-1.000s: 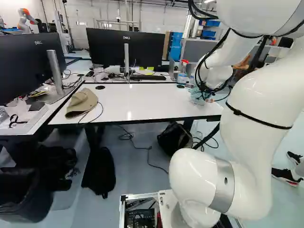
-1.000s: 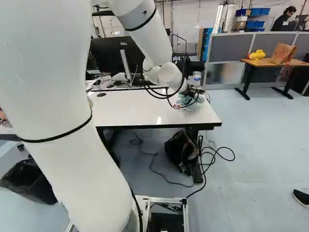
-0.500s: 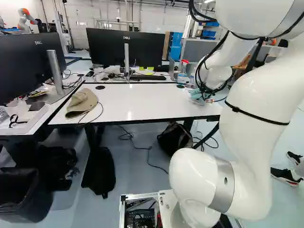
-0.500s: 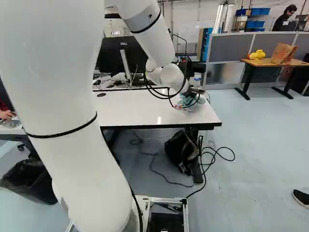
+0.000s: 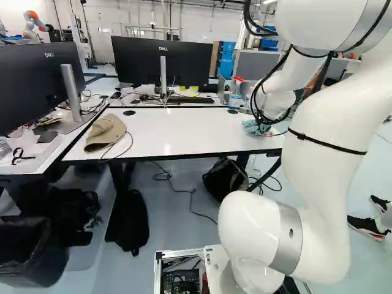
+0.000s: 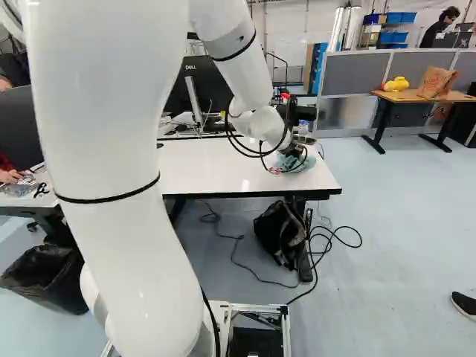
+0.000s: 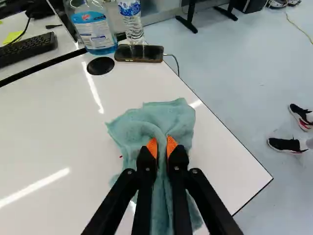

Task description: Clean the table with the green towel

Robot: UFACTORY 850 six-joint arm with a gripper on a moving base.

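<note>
Green towel (image 7: 176, 115), crumpled on the white table (image 7: 58, 132) near its right-hand corner, far part fanned out, near part gathered beneath the claw (image 7: 162, 143). Handling, as judged from the soft folds: light, limp, not fragile; likely to bunch or trail rather than push flat. Best hold: the raised central fold, with enough loose cloth spread on the surface for wiping. Claw: tips close together, not fully meeting, pinching that fold from both sides; pointed down at the tabletop. Possible fault: bare tips scraping the surface with too little cloth beneath. Beside the towel, a tiny red speck (image 7: 121, 156), nature uncertain. Ahead of the claw, beyond the cloth: black disc (image 7: 100, 65), smartphone (image 7: 139, 53), bottle of blue liquid (image 7: 95, 29) and water bottle (image 7: 130, 19), best avoided in a long forward stroke. Toward the table's other end, olive cap (image 5: 105, 131).
</note>
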